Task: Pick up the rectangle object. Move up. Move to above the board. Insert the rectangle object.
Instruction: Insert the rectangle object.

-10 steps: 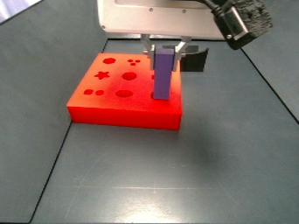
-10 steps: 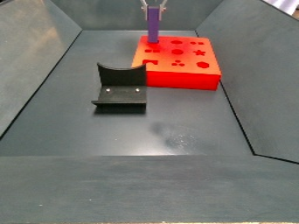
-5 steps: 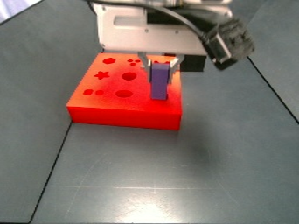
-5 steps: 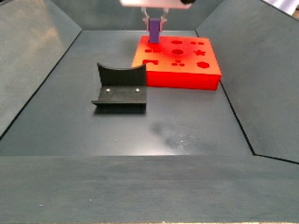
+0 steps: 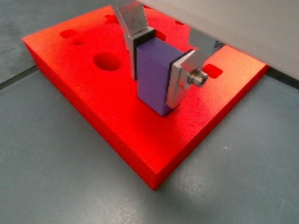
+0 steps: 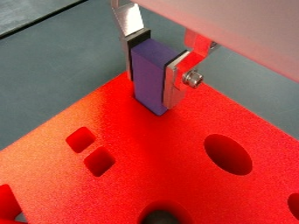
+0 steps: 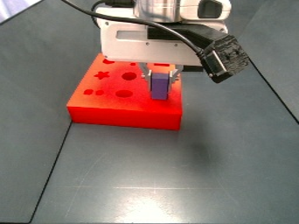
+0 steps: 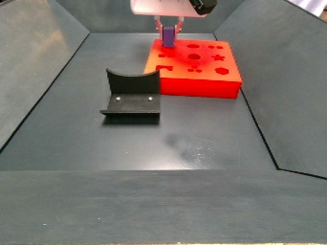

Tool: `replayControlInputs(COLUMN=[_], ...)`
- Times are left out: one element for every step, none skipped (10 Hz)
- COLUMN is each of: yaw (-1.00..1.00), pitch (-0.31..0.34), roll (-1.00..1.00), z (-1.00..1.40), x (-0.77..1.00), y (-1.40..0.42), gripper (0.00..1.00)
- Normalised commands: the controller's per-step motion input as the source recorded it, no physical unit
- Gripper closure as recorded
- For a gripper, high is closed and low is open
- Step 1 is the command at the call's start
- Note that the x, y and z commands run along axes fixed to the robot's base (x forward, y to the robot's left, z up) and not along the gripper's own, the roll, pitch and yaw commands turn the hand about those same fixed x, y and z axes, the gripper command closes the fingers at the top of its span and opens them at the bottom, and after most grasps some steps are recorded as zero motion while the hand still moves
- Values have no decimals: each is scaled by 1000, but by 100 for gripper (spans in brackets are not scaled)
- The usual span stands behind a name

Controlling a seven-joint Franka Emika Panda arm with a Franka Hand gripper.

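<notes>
My gripper is shut on the purple rectangle object, which stands upright between the silver fingers. It also shows in a wrist view. Its lower end is sunk into the top of the red board near one corner. In a side view the gripper is low over the board with only the upper part of the purple block showing. In a side view the block sits at the board's far-left corner.
A dark grey curved-top block stands on the floor left of the board. The board's top has star, round and square holes. Dark sloping walls bound the floor on each side.
The gripper has come down with the purple block. The block's lower part has gone into the board, so less of it shows above the top.
</notes>
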Motion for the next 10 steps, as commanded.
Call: replayControlInputs(yaw=[-11, -26, -54, -60, -60, -60, -11, -54, 0, 0], pitch=[0, 0, 0, 0, 0, 0, -34, 0, 0, 0], roll=[14, 14, 17, 16, 17, 19, 0, -187, 16, 0], z=[-1000, -1000, -1000, -1000, -1000, -1000, -1000, 0, 0, 0], x=[17, 49, 71, 83, 80, 83, 97, 123, 0, 0], y=[0, 0, 0, 0, 0, 0, 0, 140, 0, 0], gripper=[100, 100, 100, 100, 100, 100, 100, 100, 100, 100])
